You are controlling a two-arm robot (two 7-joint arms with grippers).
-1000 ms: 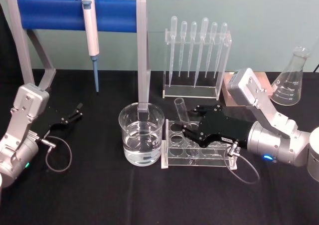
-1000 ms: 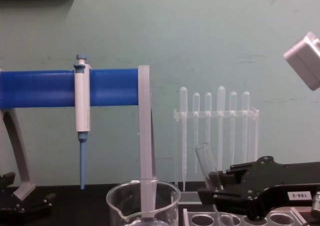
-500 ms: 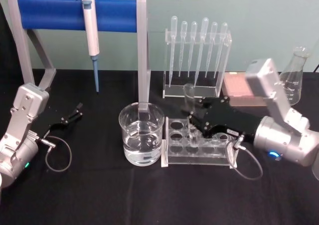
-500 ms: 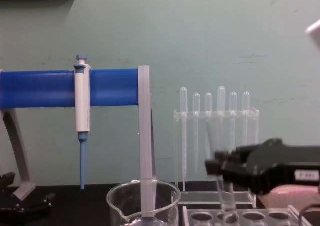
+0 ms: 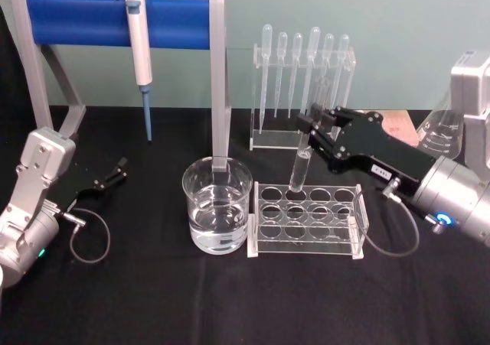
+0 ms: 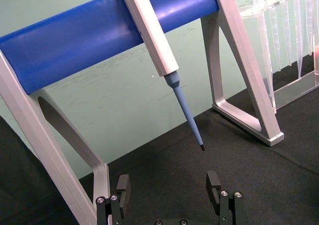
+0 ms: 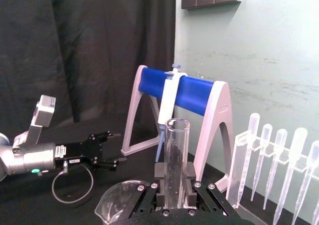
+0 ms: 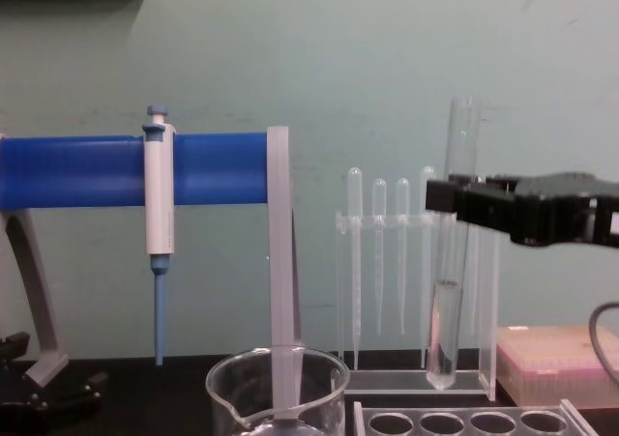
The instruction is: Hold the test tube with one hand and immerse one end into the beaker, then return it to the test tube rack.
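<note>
My right gripper (image 5: 311, 130) is shut on the test tube (image 5: 299, 169), a clear glass tube with a round bottom. The test tube (image 8: 445, 330) hangs nearly upright, its bottom end just above the clear tube rack (image 5: 306, 221). In the right wrist view the test tube (image 7: 175, 155) stands between the two black jaws, open rim up. The beaker (image 5: 196, 207), wide and part-filled with clear liquid, stands on the black table left of the rack, apart from the tube. My left gripper (image 6: 168, 187) rests open at the table's left side (image 5: 113, 174), holding nothing.
A white-and-blue pipettor (image 5: 138, 43) hangs on the blue-barred stand (image 5: 76, 20) behind the beaker. A clear rack of plastic pipettes (image 5: 302, 85) stands right behind the held tube. A glass flask (image 5: 440, 135) and a pink box (image 8: 556, 359) are at the back right.
My right gripper has risen and drawn back with the test tube, lifting it out of the rack from tilted to nearly upright. The left arm has not moved.
</note>
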